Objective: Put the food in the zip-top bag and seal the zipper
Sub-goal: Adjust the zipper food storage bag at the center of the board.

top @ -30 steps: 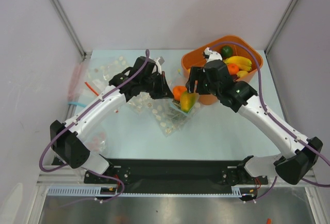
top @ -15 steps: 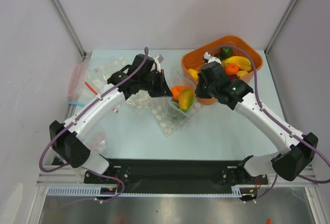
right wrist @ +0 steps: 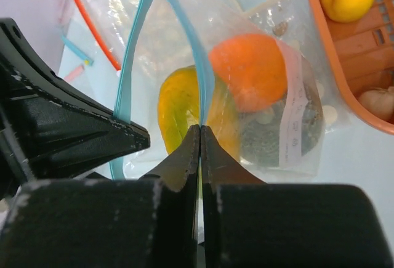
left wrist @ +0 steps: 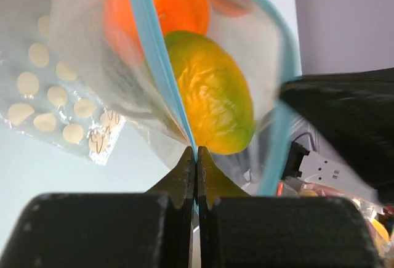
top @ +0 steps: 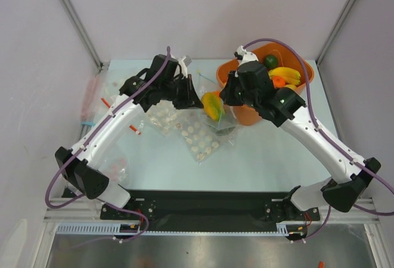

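Bag (top: pixel 221 119): mango (left wrist: pixel 212 98), orange (right wrist: pixel 249 71) inside, held between arms above tabletop (top: pixel 271 151). I now have right pincer (right wrist: pixel 201 134) joining left pincer (left wrist: pixel 196 157), both pinching blue zipper (right wrist: pixel 205 95). Sealing looks next.

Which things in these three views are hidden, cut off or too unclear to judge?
- Top external: zipper, too thin and small to trace.
- Left wrist: orange, cut off by the top edge.
- Right wrist: label print, too blurred to read; grey-green ball, partly behind orange and label.
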{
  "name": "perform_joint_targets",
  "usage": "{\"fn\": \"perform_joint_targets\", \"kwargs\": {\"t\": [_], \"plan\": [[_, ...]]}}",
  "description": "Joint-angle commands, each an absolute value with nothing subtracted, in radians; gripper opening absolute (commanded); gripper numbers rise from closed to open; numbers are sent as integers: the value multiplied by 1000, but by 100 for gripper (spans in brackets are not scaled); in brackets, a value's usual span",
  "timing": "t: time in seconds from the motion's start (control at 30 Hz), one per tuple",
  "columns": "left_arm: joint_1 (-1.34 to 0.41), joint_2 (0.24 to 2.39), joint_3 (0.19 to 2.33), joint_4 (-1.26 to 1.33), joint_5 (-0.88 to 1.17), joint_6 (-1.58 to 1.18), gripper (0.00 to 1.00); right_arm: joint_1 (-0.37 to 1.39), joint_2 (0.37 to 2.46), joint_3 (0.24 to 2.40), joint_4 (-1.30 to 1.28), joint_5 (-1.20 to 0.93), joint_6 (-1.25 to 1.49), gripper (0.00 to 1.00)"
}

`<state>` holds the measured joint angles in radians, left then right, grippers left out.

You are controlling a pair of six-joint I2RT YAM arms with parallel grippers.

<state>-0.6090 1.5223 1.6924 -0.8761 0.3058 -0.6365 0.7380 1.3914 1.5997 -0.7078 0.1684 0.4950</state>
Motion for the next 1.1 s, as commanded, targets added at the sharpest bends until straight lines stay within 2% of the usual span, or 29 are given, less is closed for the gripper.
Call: {"fn": "perform_joint_targets", "kwargs": {"t": [0.0, 0.07, 0.23, 0.5, 0.7, 0.73, 0.8, 0.83, 1.0, 1.07], "plan": [[-548, 1471, 1573, -875, 365, -612, 0, 729, 1367, 1617, -712, 236, 477, 0], [-514, 1407, 1475, -844, 367, -612, 0, 666, 1359, 1599, -725, 221, 488, 0], [-503, 1382, 1450, -845, 400, -612, 0, 624, 1330, 1537, -710, 203, 477, 0], [-517, 1425, 1540, -864, 405, -608, 0, 681, 1322, 1483, -643, 120, 500, 0], [-522, 1471, 1637, -908, 374, -562, 0, 706, 1332, 1483, -637, 135, 518, 0], [-520, 1471, 1638, -907, 371, -558, 0, 706, 1330, 1479, -637, 138, 520, 9], [-520, 1470, 1628, -908, 368, -549, 0, 704, 1318, 1476, -638, 149, 512, 18], [-520, 1465, 1606, -908, 365, -548, 0, 703, 1312, 1476, -641, 153, 512, 26], [-520, 1421, 1520, -848, 361, -557, 0, 646, 1278, 1460, -653, 141, 518, 41], [-520, 1405, 1491, -830, 354, -558, 0, 612, 1263, 1451, -649, 135, 515, 54]]}}
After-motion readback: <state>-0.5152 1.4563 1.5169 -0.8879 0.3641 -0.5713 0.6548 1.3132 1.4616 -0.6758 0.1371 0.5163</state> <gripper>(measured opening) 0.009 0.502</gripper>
